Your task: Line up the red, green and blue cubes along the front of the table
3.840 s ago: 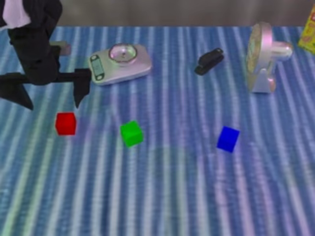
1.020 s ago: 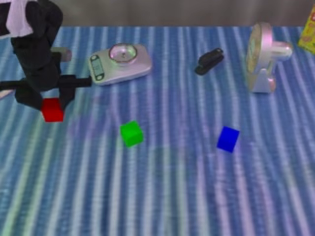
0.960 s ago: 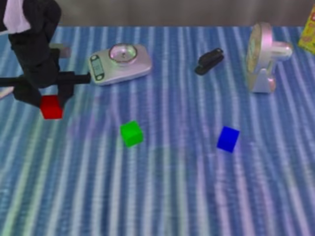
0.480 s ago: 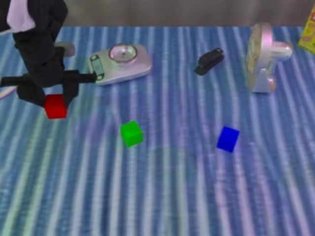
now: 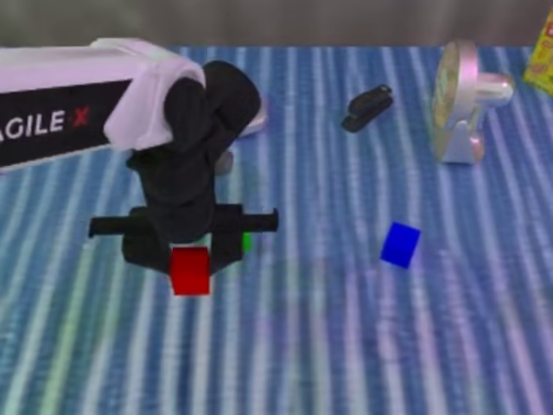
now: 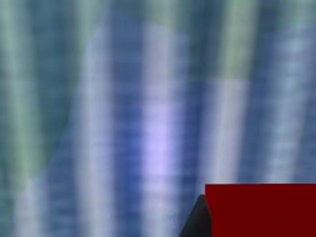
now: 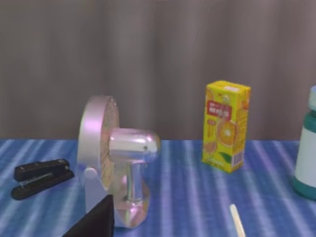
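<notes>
Red cube (image 5: 190,271) sits clamped between the fingers of the left gripper (image 5: 190,259), nearest the front of the striped table (image 5: 346,346); half a second ago the same gripper held it far over at the table's left, beside the silver scale, so arm and cube have swung rightward and toward the front. The left wrist view shows the red cube (image 6: 260,210) against one dark finger (image 6: 197,222), with only the striped table (image 6: 123,123) beneath it; whether the cube touches the surface cannot be told.

Just behind the gripper, the green cube (image 5: 246,241) shows only as a sliver at the gripper's right edge, the rest hidden under the black wrist; earlier it lay in plain sight at about that spot. The blue cube (image 5: 400,245) lies well to the right, unmoved.

Farther back, the white forearm of the left arm (image 5: 78,112) now stretches in from the left and covers nearly all of the scale (image 5: 252,121). The black stapler (image 5: 367,107) and the silver fan (image 5: 462,104) stand as before, with a yellow juice carton (image 5: 541,56) at the back right corner.

The right arm is out of the top view; its wrist camera looks toward the fan (image 7: 116,163), stapler (image 7: 42,177) and carton (image 7: 226,126), and whether its gripper is wide or closed cannot be told.
</notes>
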